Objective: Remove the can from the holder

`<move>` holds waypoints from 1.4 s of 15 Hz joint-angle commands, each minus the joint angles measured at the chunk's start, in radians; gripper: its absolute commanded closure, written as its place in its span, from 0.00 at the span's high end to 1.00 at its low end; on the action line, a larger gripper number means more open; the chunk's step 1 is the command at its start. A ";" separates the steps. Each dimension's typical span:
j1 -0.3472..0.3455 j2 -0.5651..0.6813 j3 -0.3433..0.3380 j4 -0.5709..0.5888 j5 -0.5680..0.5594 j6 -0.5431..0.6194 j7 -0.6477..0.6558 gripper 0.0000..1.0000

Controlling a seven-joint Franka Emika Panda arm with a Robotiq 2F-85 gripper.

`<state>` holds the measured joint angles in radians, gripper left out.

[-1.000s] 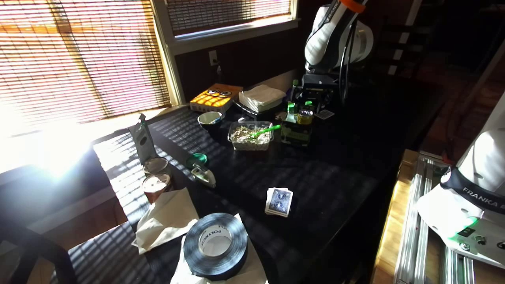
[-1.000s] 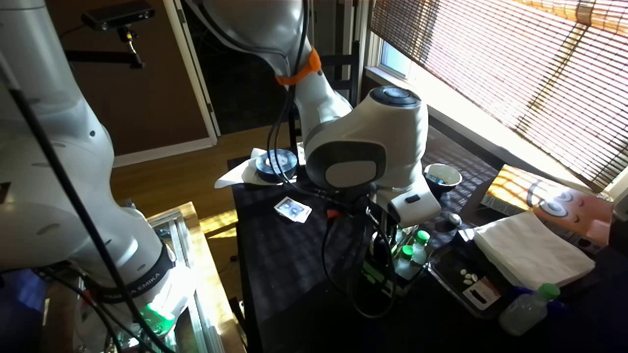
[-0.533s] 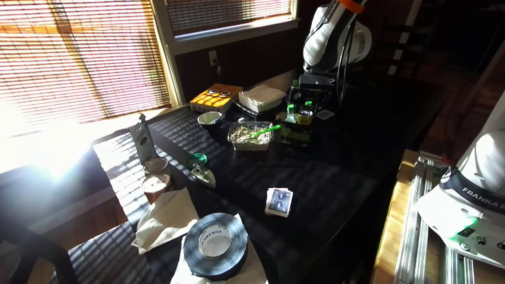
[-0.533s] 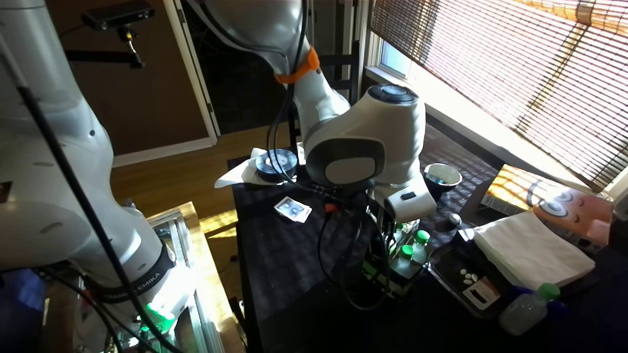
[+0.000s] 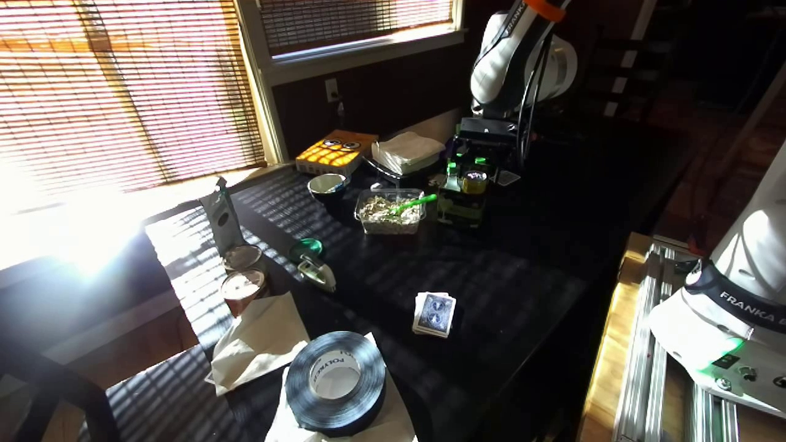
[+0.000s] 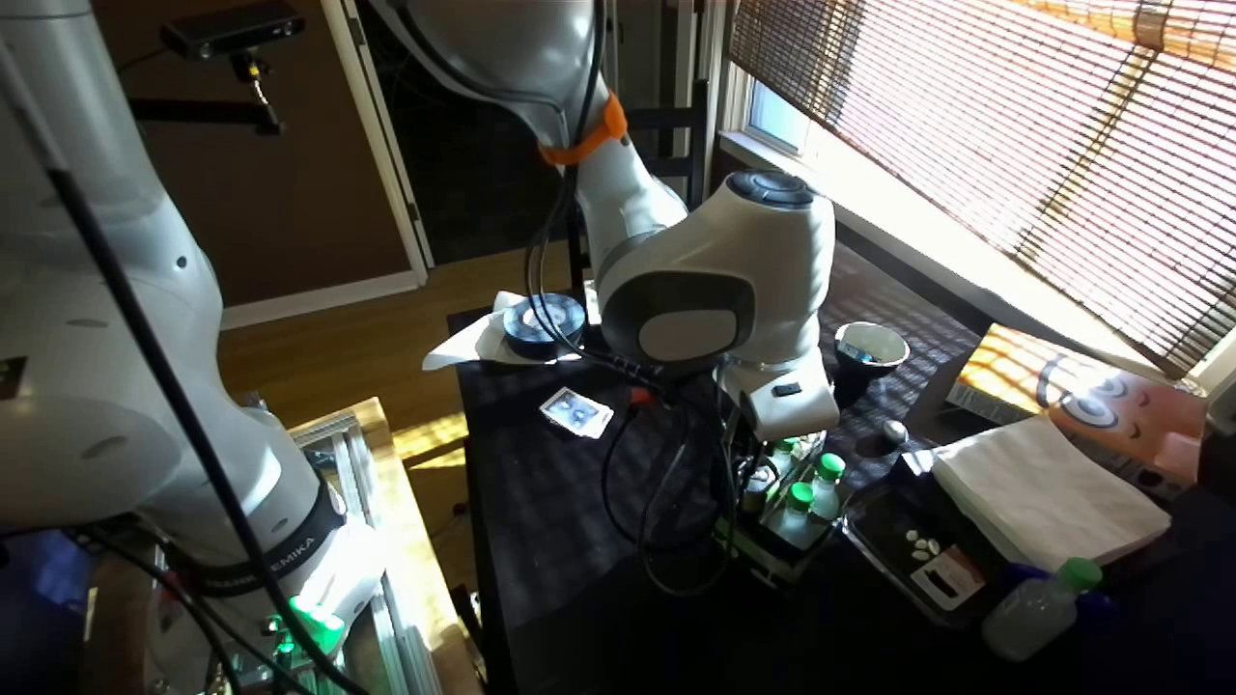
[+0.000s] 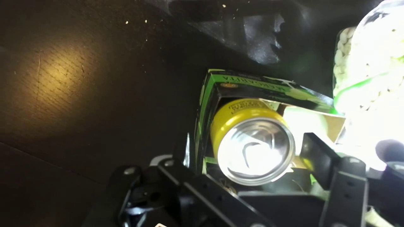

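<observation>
Can (image 7: 251, 138) sits right below me in the wrist view: yellow side, silver lid, part of it blown out by glare. It's standing in a corner of the carton (image 7: 262, 86), the green-trimmed one with MARGARITA reading upside down from where I look. My gripper (image 7: 248, 151) has its jaws spread wider than the lid, one either side, clasping nothing. One finger (image 7: 318, 159) is just beside the rim, a yellow glint on its face; the opposite one lines up just outside the carton's wall. How low they reach, I can't tell from up here.

Checking outside: in an exterior view the arm (image 6: 719, 280) bends over the carton and its wrist covers most of the gripper, while green-capped bottles (image 6: 826, 490) stand in the carton too. In an exterior view I've got the can's yellow side showing above the carton's near edge, and the clear tub (image 5: 390, 228) of food close by, a green handle (image 5: 424, 200) leaning out over its rim.

Further back on the black table (image 5: 540, 270), I see the bowl (image 5: 325, 196), the orange box (image 5: 334, 153) and some napkins (image 5: 408, 150) partly covering a tray (image 6: 881, 545). Small white pieces (image 6: 922, 543) lie in that tray. Nearer, the cards (image 5: 435, 314) lie in a loose pile, well apart from the carton, and the tape (image 5: 338, 414) rests flat on creased paper (image 5: 396, 402).
</observation>
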<state>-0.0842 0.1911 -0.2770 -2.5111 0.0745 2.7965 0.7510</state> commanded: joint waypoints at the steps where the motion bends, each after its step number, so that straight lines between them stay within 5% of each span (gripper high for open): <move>1: 0.011 -0.005 -0.003 -0.004 -0.004 -0.010 0.052 0.80; 3: 0.010 -0.004 -0.003 -0.003 -0.005 -0.008 0.060 0.57; 6: 0.011 -0.003 -0.002 -0.001 -0.010 -0.004 0.071 0.38; 13: 0.030 -0.074 -0.009 -0.019 -0.054 -0.053 0.073 0.38; 21: -0.011 -0.271 0.044 0.003 -0.168 -0.270 0.066 0.38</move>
<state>-0.0650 0.0228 -0.2671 -2.5072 -0.0498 2.6060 0.7961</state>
